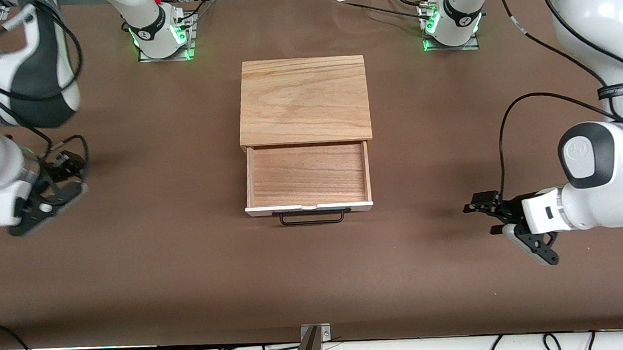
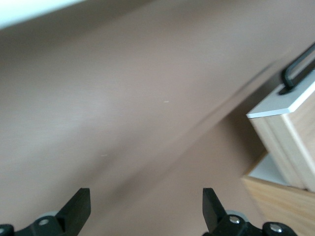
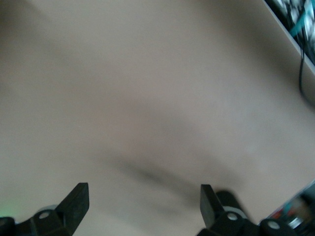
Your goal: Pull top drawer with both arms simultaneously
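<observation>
Two arms flank one wooden box (image 1: 303, 100) at the middle of the brown worktop (image 1: 187, 269), its single top drawer (image 1: 308, 176) slid out toward the front camera, handle (image 1: 312, 217) clear of everything. Bare worktop lies on every side. The left tool (image 1: 509, 228) and right tool (image 1: 48, 196) hover over it near the ends, both spread wide, holding nothing.

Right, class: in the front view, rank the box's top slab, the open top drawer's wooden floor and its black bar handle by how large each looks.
1. Box's top slab, largest.
2. Top drawer's wooden floor, clearly smaller.
3. Black bar handle, by far the smallest.
</observation>
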Action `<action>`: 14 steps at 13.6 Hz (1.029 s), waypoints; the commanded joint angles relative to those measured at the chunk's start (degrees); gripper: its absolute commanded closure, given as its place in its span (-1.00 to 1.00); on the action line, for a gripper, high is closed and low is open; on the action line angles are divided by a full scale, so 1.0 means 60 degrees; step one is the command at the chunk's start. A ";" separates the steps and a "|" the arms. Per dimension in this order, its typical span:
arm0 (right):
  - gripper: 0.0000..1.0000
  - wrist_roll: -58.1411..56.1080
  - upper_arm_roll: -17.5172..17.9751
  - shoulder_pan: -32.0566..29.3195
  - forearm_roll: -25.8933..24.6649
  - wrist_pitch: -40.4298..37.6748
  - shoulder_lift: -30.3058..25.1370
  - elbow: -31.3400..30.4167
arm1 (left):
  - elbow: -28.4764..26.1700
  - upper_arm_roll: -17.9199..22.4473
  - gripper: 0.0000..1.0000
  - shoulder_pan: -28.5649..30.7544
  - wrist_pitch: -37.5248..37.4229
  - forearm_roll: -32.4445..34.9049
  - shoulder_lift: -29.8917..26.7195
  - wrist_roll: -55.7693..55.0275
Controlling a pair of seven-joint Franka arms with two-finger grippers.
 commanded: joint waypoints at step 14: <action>-1.00 0.4862 0.1543 -0.2454 0.1270 0.1031 -0.3454 -0.3158 | -0.1168 0.0154 -1.00 0.0177 -0.1701 0.2579 -0.3666 -0.3926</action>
